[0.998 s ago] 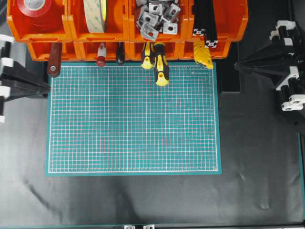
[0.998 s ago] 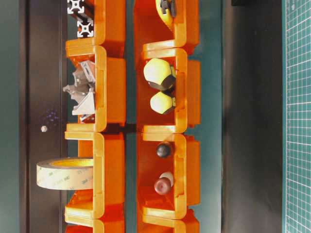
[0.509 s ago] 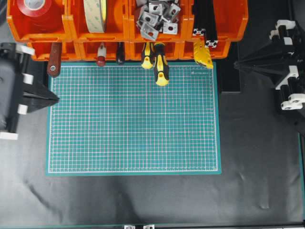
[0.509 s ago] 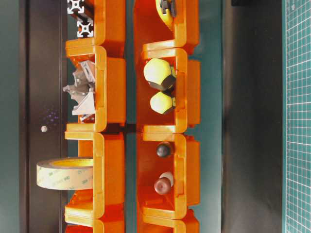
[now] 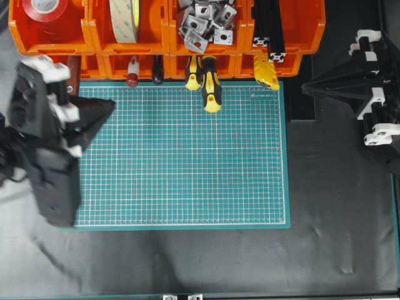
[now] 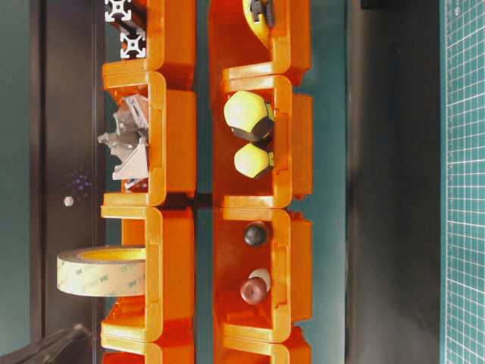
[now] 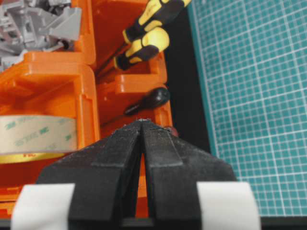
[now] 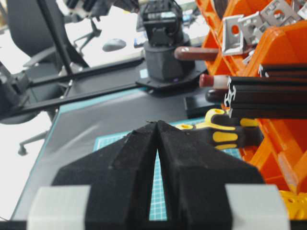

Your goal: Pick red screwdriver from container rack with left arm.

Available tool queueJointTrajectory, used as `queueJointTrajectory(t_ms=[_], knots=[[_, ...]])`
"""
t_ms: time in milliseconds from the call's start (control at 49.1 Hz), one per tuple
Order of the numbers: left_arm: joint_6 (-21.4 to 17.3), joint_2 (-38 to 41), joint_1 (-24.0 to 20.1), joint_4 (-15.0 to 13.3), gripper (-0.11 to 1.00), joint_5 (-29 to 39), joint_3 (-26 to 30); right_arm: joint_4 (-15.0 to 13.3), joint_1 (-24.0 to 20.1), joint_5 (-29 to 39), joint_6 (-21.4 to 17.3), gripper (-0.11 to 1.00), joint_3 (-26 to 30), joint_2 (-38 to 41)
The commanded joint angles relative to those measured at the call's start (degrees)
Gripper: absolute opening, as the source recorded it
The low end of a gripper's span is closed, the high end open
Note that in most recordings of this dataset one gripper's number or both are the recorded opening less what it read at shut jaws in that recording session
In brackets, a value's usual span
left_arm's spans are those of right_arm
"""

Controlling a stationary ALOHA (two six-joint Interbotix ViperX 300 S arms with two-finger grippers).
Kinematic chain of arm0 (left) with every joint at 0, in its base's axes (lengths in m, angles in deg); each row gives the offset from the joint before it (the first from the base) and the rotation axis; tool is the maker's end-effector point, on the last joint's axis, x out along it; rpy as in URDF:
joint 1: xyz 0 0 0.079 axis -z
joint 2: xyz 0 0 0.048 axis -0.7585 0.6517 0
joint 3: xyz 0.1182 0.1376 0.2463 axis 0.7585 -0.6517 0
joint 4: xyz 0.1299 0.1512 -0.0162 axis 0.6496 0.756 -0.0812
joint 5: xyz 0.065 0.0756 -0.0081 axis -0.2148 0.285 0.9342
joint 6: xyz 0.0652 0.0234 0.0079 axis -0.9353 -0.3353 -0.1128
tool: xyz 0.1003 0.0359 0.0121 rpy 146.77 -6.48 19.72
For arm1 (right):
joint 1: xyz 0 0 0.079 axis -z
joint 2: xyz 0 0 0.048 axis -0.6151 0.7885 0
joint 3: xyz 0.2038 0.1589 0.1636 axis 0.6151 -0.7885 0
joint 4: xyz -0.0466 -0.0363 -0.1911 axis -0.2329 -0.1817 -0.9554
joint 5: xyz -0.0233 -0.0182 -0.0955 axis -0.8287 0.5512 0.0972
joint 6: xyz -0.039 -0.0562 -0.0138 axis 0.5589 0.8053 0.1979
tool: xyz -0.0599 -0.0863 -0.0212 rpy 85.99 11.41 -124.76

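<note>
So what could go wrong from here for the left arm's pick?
The left gripper is shut, so it must open or it may just nudge the red screwdriver. A black-handled tool sits close beside it in the same bin of the container rack, so the fingers could catch the wrong handle.

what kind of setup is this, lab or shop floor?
Probably a robotics lab workbench: orange container rack of tools and brackets, green cutting mat, and an office chair behind the bench.
</note>
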Motion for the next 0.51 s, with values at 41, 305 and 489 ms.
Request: queueJointTrajectory(t_ms=[41, 305, 489], knots=[[0.97, 3.87, 1.32, 0.97, 0.01, 3.69, 7.03, 0.09, -0.62, 0.0, -0.09, 0.0, 1.58, 0.53], [2.72, 13.54, -2.46, 1.67, 0.01, 7.03, 10.9, -0.18, -0.88, 0.53, 0.62, 0.0, 1.67, 0.44], [2.72, 16.61, -4.31, 1.67, 0.01, 4.92, 9.58, -0.97, -0.88, 3.34, 0.97, 0.0, 1.49, 0.0]])
